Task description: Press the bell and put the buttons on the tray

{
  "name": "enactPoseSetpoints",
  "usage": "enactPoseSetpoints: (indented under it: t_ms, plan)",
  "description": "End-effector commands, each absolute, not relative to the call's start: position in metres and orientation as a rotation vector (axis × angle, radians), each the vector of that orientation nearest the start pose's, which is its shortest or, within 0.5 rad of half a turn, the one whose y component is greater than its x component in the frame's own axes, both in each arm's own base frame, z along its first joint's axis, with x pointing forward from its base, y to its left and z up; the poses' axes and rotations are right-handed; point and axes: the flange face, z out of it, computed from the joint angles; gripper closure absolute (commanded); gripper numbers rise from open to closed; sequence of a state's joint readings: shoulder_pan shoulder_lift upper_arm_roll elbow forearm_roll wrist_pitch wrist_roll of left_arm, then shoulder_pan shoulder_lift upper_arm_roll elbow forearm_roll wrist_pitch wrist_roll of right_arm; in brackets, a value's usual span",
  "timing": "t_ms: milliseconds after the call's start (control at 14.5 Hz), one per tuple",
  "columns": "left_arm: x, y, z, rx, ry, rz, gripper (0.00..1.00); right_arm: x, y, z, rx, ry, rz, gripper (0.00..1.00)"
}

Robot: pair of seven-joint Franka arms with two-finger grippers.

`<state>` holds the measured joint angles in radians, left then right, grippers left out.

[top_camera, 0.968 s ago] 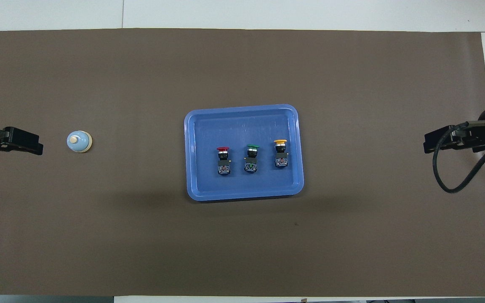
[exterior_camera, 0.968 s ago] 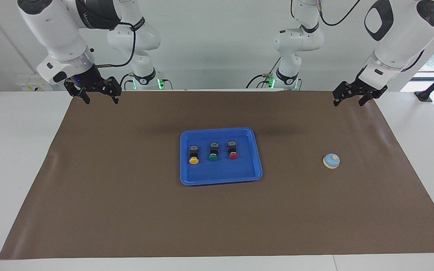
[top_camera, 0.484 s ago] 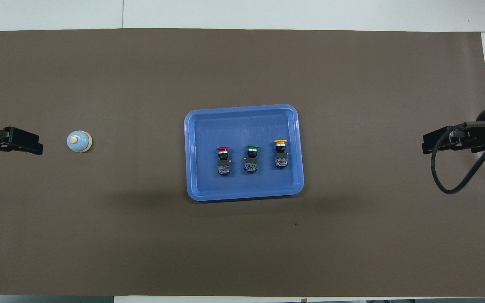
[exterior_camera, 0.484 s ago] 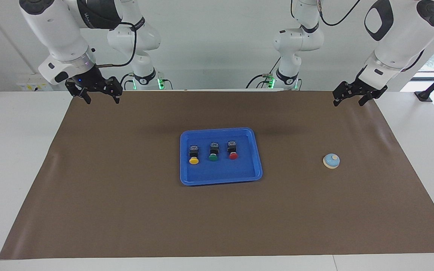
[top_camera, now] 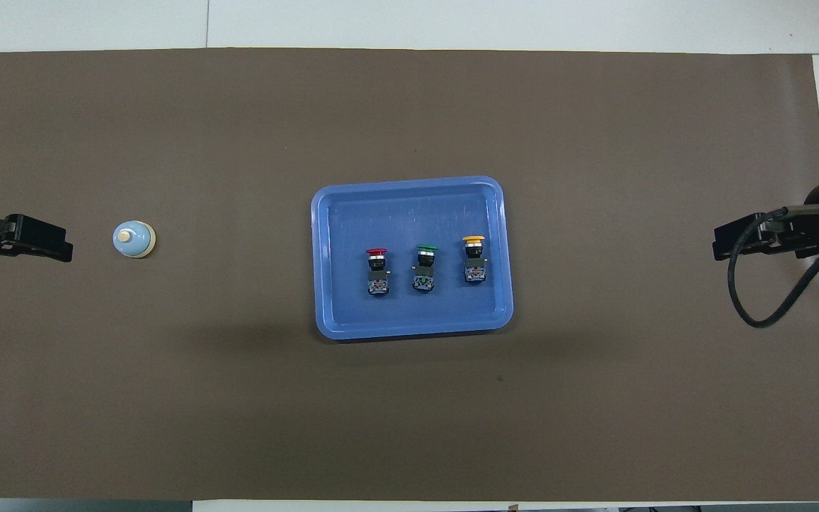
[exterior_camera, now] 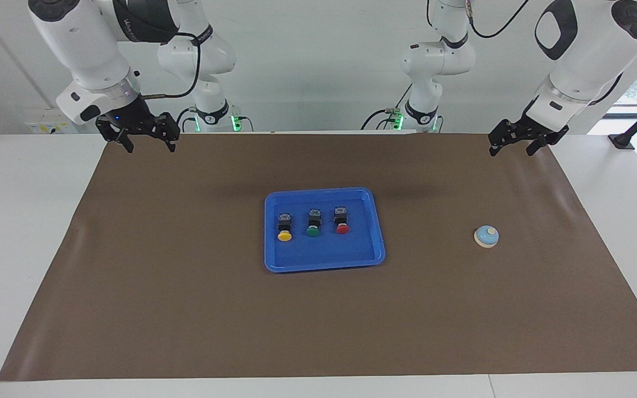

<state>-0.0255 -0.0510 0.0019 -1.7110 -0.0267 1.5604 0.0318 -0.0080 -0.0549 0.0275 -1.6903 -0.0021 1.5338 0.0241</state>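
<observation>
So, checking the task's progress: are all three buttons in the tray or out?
In. The yellow, green and red buttons lie in a row inside the blue tray's rim.

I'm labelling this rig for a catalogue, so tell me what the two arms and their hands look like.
Both arms are glossy white with rounded segments and black joint covers and bands. Each ends in a black two-finger hand: the left hand, the right hand. A black cable loops along the right arm, and green lights glow at both arm bases.

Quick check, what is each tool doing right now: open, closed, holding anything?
Left tool: open, empty, up over the mat's edge at the robots' end.
Right tool: open, empty, likewise raised at its own end.
</observation>
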Motion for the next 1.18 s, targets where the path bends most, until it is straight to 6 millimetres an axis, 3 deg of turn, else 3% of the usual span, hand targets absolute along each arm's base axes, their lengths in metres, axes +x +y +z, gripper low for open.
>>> enactPoseSetpoints:
  t_ms: [0,277,484,553,622,691,760,899,968,1106]
  plan:
    - [0.529,-0.015,0.592,-3.159,0.087,0.165,0.0,0.527,0.009,0.597,-3.124,0.0,0.171,0.0]
    - [0.529,-0.015,0.592,-3.159,0.087,0.165,0.0,0.527,0.009,0.597,-3.124,0.0,0.171,0.0]
    - [0.528,-0.035,0.59,-3.158,0.103,0.171,0.0,0.527,0.009,0.597,-3.124,0.0,0.171,0.0]
    - [0.527,-0.038,0.584,-3.16,0.1,0.142,0.12,0.527,0.009,0.597,-3.124,0.0,0.171,0.0]
    - [0.527,-0.034,0.579,-3.165,0.083,0.084,0.33,0.527,0.009,0.597,-3.124,0.0,0.171,0.0]
    - [0.525,-0.032,0.57,-3.167,0.067,0.046,0.59,0.527,0.009,0.597,-3.123,0.0,0.173,0.0]
    - [0.521,-0.025,0.564,-3.169,0.025,0.024,1.0,0.527,0.009,0.597,-3.124,0.0,0.171,0.0]
    - [0.521,0.001,0.565,-3.169,-0.067,0.02,1.0,0.527,0.009,0.597,-3.124,0.0,0.171,0.0]
    - [0.521,0.003,0.562,-3.169,-0.078,0.015,1.0,0.527,0.009,0.597,-3.124,0.0,0.171,0.0]
    - [0.523,0.008,0.539,-3.164,-0.152,0.035,1.0,0.527,0.009,0.597,-3.124,0.0,0.171,0.0]
